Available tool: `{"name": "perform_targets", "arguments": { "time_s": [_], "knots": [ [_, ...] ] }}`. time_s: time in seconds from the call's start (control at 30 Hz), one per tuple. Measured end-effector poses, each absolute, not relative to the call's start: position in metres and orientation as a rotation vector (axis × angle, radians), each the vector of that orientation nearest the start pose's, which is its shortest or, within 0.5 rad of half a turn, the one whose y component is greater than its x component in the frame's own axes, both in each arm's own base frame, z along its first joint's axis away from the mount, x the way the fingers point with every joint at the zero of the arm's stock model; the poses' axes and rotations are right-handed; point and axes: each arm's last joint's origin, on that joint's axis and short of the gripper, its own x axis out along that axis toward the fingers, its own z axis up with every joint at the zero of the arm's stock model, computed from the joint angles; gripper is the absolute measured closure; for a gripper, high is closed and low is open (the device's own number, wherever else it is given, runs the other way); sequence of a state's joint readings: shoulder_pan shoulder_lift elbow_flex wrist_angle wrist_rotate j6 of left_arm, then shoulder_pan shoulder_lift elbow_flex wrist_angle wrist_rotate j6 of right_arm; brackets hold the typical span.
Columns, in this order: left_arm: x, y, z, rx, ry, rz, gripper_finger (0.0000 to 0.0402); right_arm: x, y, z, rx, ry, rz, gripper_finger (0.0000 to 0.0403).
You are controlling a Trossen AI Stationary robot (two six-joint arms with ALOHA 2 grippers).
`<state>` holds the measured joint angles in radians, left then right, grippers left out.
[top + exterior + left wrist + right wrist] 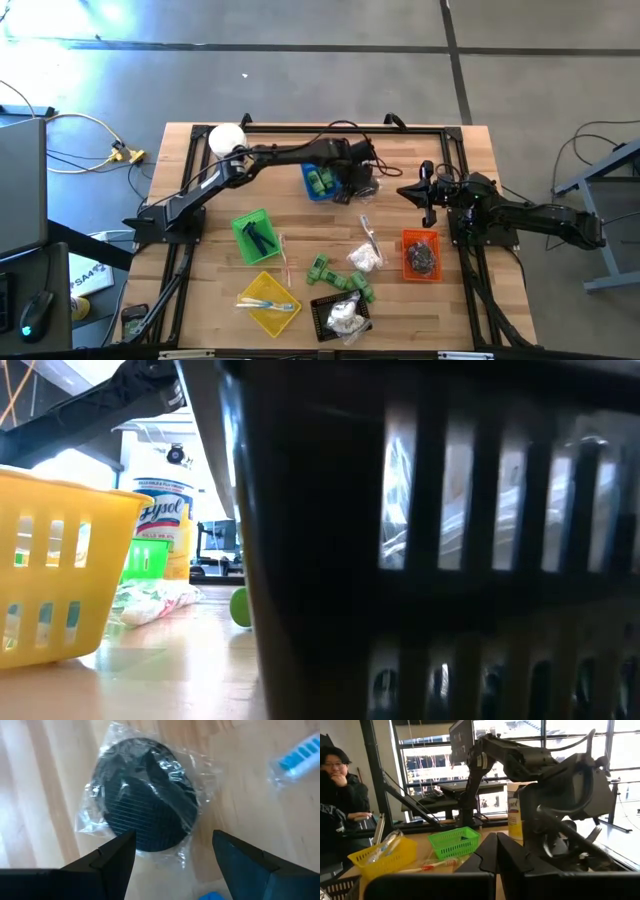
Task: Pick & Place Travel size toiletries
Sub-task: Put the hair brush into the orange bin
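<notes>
A round black piece in a clear wrapper (145,795) lies flat on the wooden table, just right of the blue basket (320,182) that holds green bottles. My left gripper (172,852) hangs open over it, pointing steeply down, one finger (117,857) over the wrapper's edge and the other (235,855) beside it. In the high view this gripper (367,187) is at the table's far middle. My right gripper (426,196) waits shut at the far right. Green bottles (340,277), a white packet (365,258) and a thin stick (370,233) lie loose on the table.
Near the front stand a green basket (254,236), a yellow basket (268,300) with sticks, a black basket (342,315) with white packets and an orange basket (421,255). The white jar (226,138) stands far left. A blue-bristled brush (295,757) lies close by. A person (340,780) sits off the table's front side.
</notes>
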<state>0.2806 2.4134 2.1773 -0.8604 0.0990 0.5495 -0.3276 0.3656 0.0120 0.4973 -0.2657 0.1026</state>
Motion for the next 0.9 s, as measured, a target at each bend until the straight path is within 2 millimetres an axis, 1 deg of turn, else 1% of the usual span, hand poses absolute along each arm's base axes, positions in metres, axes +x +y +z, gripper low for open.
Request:
{"name": "perform_targets", "arguments": {
  "time_s": [0.1,0.17,0.23,0.3,0.43,0.5,0.57,0.63,0.7,0.8,0.83,0.87,0.9],
  "knots": [
    [0.498,0.137,0.186,0.313,1.092,-0.145,0.0147,0.115,-0.031,0.183,0.059,-0.14,-0.055,0.0401],
    [0.497,0.137,0.18,0.336,1.131,-0.126,0.0147,0.115,-0.031,0.183,0.059,-0.141,-0.056,0.0401],
    [0.504,0.137,0.171,0.374,1.117,-0.084,0.0147,0.115,-0.031,0.183,0.059,-0.14,-0.055,0.0401],
    [0.503,0.137,0.171,0.398,1.136,-0.056,0.0147,0.115,-0.031,0.183,0.059,-0.142,-0.056,0.0401],
    [0.505,0.136,0.169,0.416,1.132,-0.066,0.0148,0.115,-0.031,0.183,0.058,-0.144,-0.055,0.0401],
    [0.505,0.136,0.169,0.416,1.133,-0.073,0.0157,0.115,-0.031,0.184,0.058,-0.145,-0.056,0.0401],
    [0.504,0.136,0.169,0.414,1.136,-0.075,0.0179,0.115,-0.031,0.184,0.056,-0.149,-0.055,0.0401],
    [0.505,0.136,0.169,0.416,1.134,-0.073,0.0218,0.115,-0.031,0.184,0.056,-0.149,-0.055,0.0401],
    [0.506,0.136,0.169,0.419,1.125,-0.069,0.0269,0.115,-0.031,0.184,0.057,-0.149,-0.055,0.0401],
    [0.507,0.137,0.17,0.414,1.106,-0.056,0.0359,0.115,-0.031,0.184,0.056,-0.149,-0.055,0.0401],
    [0.508,0.137,0.17,0.408,1.101,-0.05,0.0379,0.115,-0.031,0.184,0.056,-0.149,-0.055,0.0401],
    [0.508,0.137,0.17,0.399,1.098,-0.043,0.0387,0.115,-0.031,0.184,0.056,-0.149,-0.055,0.0401],
    [0.508,0.137,0.17,0.398,1.097,-0.041,0.0387,0.115,-0.031,0.184,0.057,-0.149,-0.055,0.0401]
  ]
}}
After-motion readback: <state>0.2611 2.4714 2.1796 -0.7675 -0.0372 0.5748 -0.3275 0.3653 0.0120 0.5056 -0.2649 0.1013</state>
